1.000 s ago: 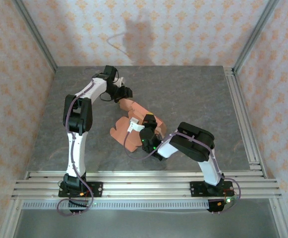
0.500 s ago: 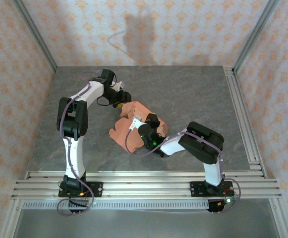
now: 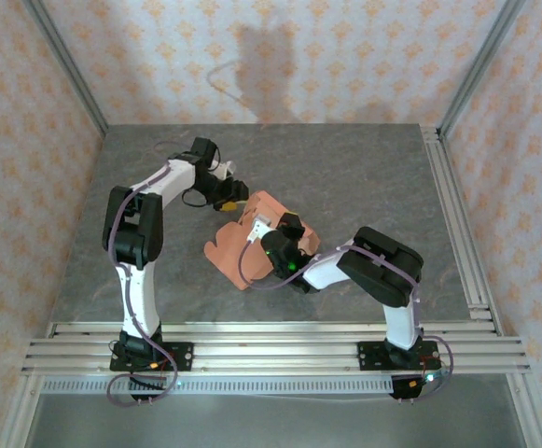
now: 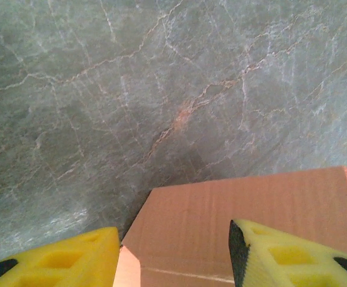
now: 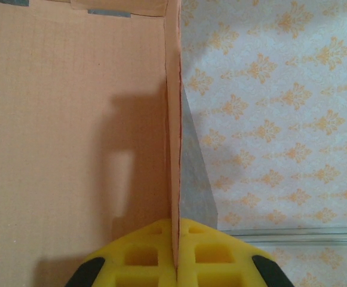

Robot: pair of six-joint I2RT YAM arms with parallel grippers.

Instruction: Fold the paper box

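The paper box (image 3: 236,259) is salmon-orange card, lying partly folded in the middle of the table. My right gripper (image 3: 274,228) sits on top of it, shut on an upright flap. In the right wrist view that flap's thin edge runs straight up from between the closed yellow fingers (image 5: 215,254) of the right gripper (image 5: 174,254), with a broad panel of the paper box (image 5: 71,131) on the left. My left gripper (image 3: 233,193) is at the box's far-left corner. In the left wrist view the left gripper (image 4: 173,263) stands open over a flat panel of the paper box (image 4: 233,203).
The grey marble-patterned table (image 3: 364,177) has bare room behind and to the right of the box. Aluminium rails run along the right edge (image 3: 459,224) and the near edge (image 3: 271,341). Patterned walls close in the back and sides.
The left gripper has moved slightly toward the near side, still at the box's far-left corner. The right gripper stays shut on the flap and has shifted slightly.
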